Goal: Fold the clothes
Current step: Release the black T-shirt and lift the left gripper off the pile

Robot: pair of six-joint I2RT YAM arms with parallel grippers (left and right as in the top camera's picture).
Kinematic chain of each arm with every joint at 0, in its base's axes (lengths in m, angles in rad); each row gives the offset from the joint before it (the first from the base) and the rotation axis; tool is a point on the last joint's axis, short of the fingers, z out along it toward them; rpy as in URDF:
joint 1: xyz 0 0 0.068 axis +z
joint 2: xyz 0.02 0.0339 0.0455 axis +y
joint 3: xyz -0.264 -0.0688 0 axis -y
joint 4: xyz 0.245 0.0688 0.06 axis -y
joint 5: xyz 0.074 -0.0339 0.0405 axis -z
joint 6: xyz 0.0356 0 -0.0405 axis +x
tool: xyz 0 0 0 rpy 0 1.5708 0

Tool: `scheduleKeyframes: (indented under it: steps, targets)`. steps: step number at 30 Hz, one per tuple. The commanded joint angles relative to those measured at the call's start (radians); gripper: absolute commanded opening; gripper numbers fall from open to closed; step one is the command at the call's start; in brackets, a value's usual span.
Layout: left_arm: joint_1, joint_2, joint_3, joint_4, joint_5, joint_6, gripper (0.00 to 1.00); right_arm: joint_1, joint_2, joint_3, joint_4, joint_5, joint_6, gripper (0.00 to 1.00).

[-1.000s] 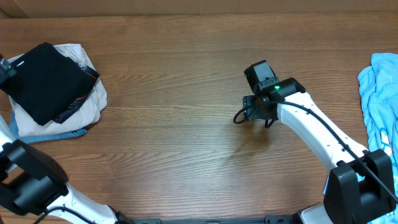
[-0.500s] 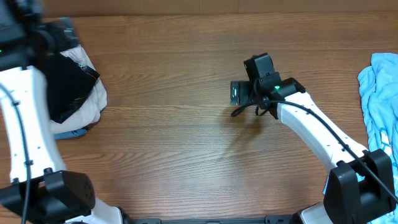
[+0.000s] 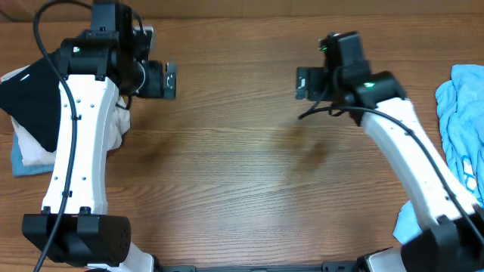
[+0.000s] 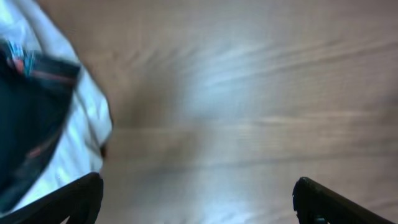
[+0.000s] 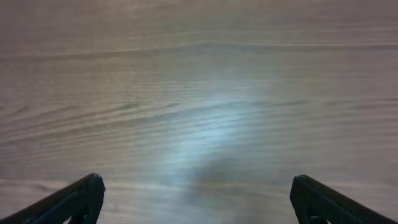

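Observation:
The clothes, a folded plain black piece point(image 3: 32, 104), lie on top of a pile at the table's left edge, partly hidden by my left arm. My left gripper point(image 3: 169, 79) is to the right of the pile, above bare wood, open and empty. The left wrist view shows it as the left gripper point(image 4: 198, 184), jaws wide apart, with a dark orange-lined garment point(image 4: 28, 118) on white cloth at the left. My right gripper point(image 3: 300, 81) hovers right of centre, open, holding nothing. In the right wrist view the right gripper point(image 5: 197, 182) has only wood between its fingers.
A white garment point(image 3: 115, 133) and a pale blue piece point(image 3: 23, 162) lie under the black fold. A heap of light blue garments point(image 3: 463, 113) sits at the right edge. The wooden table point(image 3: 234, 166) stretches between the two arms.
My left arm has swung in from the left edge to stand over the pile, gripper now right of it. My right gripper has moved toward the far side and opened wider.

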Motion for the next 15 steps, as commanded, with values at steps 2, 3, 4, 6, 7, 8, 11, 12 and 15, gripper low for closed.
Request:
scheduleKeyframes:
  steps: [2,3,4,6,7,8,11,12,15]
  targets:
    - [-0.001,-0.053,0.013,-0.101,-0.059,-0.035,1.0,-0.045,-0.148,0.047,-0.09,0.001,-0.017,1.0]
    - [-0.004,-0.062,0.012,-0.115,-0.076,-0.05,1.0,-0.052,-0.165,0.047,-0.108,0.0,-0.014,1.0]
    - [-0.008,-0.078,0.012,-0.132,-0.097,-0.069,1.0,-0.057,-0.182,0.047,-0.125,0.0,-0.004,1.0]
    - [-0.012,-0.123,0.002,-0.145,-0.103,-0.081,1.0,-0.06,-0.222,0.043,-0.166,-0.01,0.011,1.0]
    - [-0.015,-0.146,-0.008,-0.143,-0.103,-0.081,1.0,-0.06,-0.24,0.036,-0.179,-0.01,0.016,1.0]
    - [-0.021,-0.172,-0.022,-0.139,-0.103,-0.081,1.0,-0.06,-0.258,0.025,-0.186,-0.01,0.028,1.0]
    - [-0.034,-0.283,-0.098,-0.098,-0.113,-0.08,1.0,-0.06,-0.323,-0.032,-0.199,-0.019,0.066,1.0]
    - [-0.037,-0.327,-0.134,-0.072,-0.113,-0.08,1.0,-0.06,-0.351,-0.062,-0.193,-0.021,0.081,1.0]
    - [-0.056,-0.566,-0.355,0.101,-0.113,-0.055,1.0,-0.053,-0.485,-0.219,-0.119,-0.024,0.105,1.0]
